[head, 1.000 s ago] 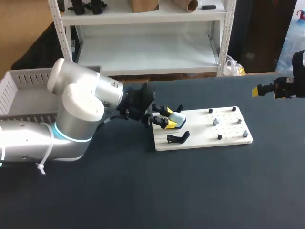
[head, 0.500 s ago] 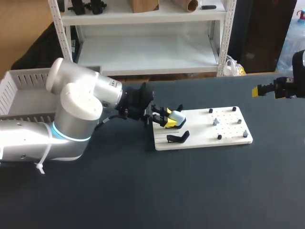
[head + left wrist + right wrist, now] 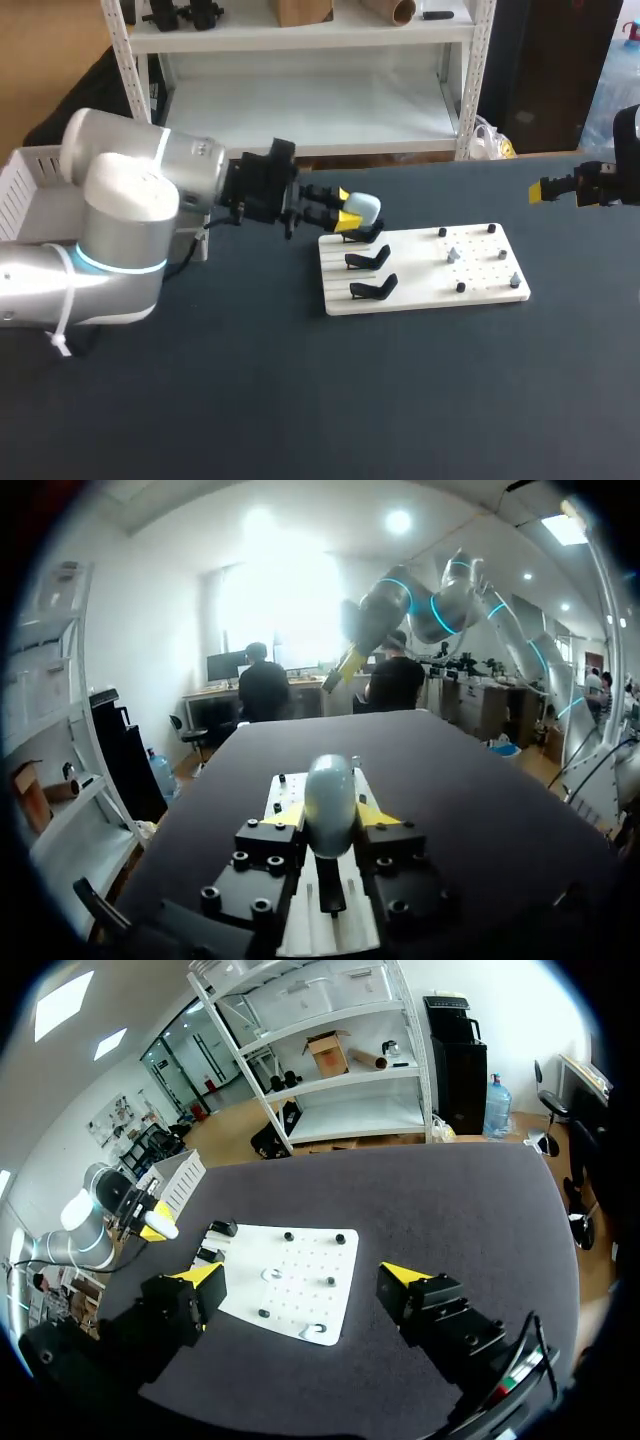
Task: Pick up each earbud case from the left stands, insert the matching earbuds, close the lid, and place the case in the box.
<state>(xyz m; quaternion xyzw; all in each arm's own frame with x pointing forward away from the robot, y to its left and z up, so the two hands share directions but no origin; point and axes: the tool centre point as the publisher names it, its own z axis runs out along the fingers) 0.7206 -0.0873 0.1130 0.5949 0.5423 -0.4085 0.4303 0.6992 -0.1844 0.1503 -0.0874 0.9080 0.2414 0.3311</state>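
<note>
My left gripper [image 3: 345,212] is shut on a pale blue earbud case [image 3: 362,207], held in the air just past the far left corner of the white board [image 3: 480,285]. In the left wrist view the case [image 3: 331,802] sits between the yellow fingertips [image 3: 285,814], above the board [image 3: 330,935]. Three black stands [image 3: 368,260] on the board's left side are bare. Small earbuds [image 3: 453,255] lie among pegs on its right side. My right gripper [image 3: 552,189] hangs open at the far right, high over the table; in its own view the right gripper [image 3: 300,1278] looks down on the board [image 3: 300,1260].
A grey slatted box [image 3: 40,200] stands at the table's left, behind my left arm [image 3: 120,230]. Dark tabletop [image 3: 400,400] stretches in front of the board and to its right.
My left gripper has lifted the case off its stand and carried it up and toward the far left. The right arm has not moved.
</note>
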